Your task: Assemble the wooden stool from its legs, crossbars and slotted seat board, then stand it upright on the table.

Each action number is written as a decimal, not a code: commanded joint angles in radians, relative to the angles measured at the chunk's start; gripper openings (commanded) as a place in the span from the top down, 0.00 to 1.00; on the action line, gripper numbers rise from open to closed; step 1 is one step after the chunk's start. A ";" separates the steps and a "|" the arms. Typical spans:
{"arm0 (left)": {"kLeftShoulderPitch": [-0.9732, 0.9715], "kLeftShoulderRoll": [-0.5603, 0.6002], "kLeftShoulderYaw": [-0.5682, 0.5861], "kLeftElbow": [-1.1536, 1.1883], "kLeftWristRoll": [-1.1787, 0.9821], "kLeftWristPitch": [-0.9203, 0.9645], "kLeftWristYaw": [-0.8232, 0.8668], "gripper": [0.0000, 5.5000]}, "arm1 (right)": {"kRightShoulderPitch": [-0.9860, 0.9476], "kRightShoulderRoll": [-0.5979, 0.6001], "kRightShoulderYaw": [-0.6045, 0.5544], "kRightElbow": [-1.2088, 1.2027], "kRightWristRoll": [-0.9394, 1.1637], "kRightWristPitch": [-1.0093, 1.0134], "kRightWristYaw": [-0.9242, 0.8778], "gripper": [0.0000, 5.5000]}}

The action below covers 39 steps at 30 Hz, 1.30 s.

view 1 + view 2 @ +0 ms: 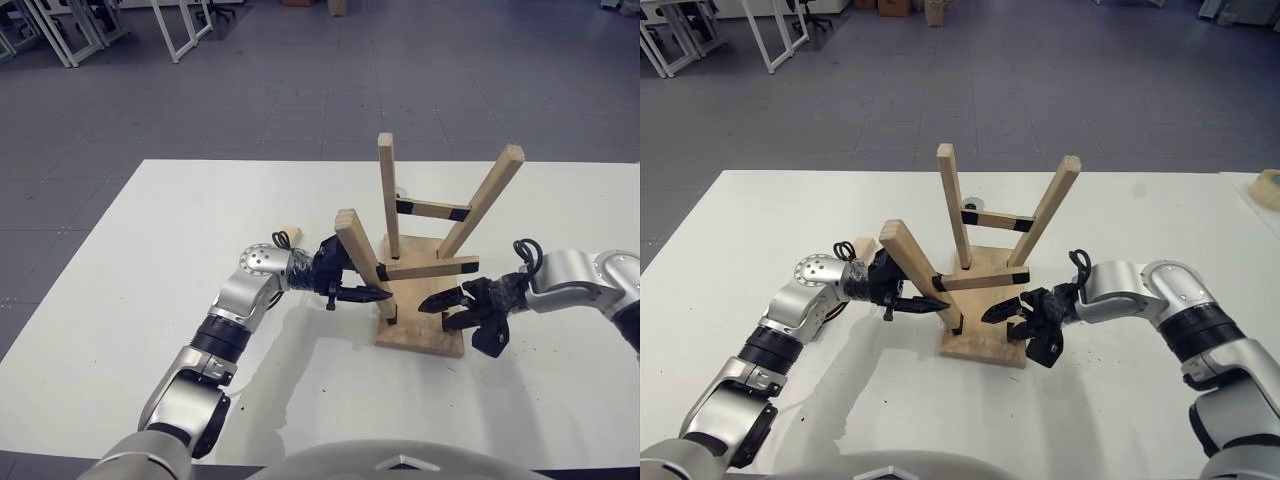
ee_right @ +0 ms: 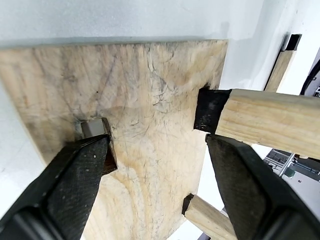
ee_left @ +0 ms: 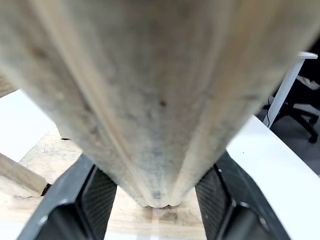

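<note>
The stool stands upside down: its seat board [image 1: 425, 337] lies flat on the white table [image 1: 150, 280] with three legs pointing up. One crossbar [image 1: 432, 210] [image 1: 430, 268] with black-taped ends joins the two far legs; another is attached only to the near leg, its right end free. My left gripper [image 1: 366, 294] is shut on the tilted near leg [image 1: 354, 248] just above the board. In the left wrist view that leg [image 3: 150, 100] sits between the black fingers [image 3: 82, 200]. My right gripper [image 1: 452, 310] is open over the board's right edge. Its fingers [image 2: 70, 185] are over the seat board [image 2: 145, 125] by its empty slot.
A short loose wooden piece [image 1: 291, 236] lies on the table behind my left wrist. The upright leg [image 1: 388, 190] and the slanted leg [image 1: 487, 198] rise above both grippers. White table surface spreads left and toward the front edge.
</note>
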 commanded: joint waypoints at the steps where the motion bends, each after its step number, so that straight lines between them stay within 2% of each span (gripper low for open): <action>1: 0.095 0.090 -0.085 0.001 0.170 0.044 0.046 0.63 | 0.097 0.006 -0.033 -0.063 0.060 0.042 -0.022 0.35; 11: 0.145 0.125 -0.063 -0.005 0.142 0.064 0.090 0.63 | 0.136 -0.084 -0.212 -0.110 0.183 0.026 -0.092 0.35; 16: 0.156 0.160 -0.050 -0.039 0.142 0.076 0.094 0.63 | 0.165 -0.142 -0.226 0.061 0.085 -0.018 -0.105 0.35; 18: 0.145 0.183 -0.051 -0.055 0.168 0.071 0.106 0.63 | 0.171 -0.131 -0.226 0.152 0.037 0.008 -0.134 0.35; 24: 0.133 0.231 -0.161 -0.181 0.320 0.159 0.209 0.63 | 0.254 0.075 -0.216 0.162 0.193 0.353 -0.083 0.35; 28: 0.166 0.252 -0.210 -0.212 0.333 0.213 0.228 0.63 | 0.285 0.237 -0.218 0.181 0.300 0.587 -0.043 0.35; 34: 0.211 0.303 -0.241 -0.125 0.328 0.156 0.219 0.63 | 0.240 0.388 -0.194 0.251 0.309 0.673 -0.071 0.35; 39: 0.217 0.259 -0.156 -0.161 0.235 0.125 0.271 0.63 | 0.239 0.406 -0.206 0.232 0.314 0.716 -0.085 0.35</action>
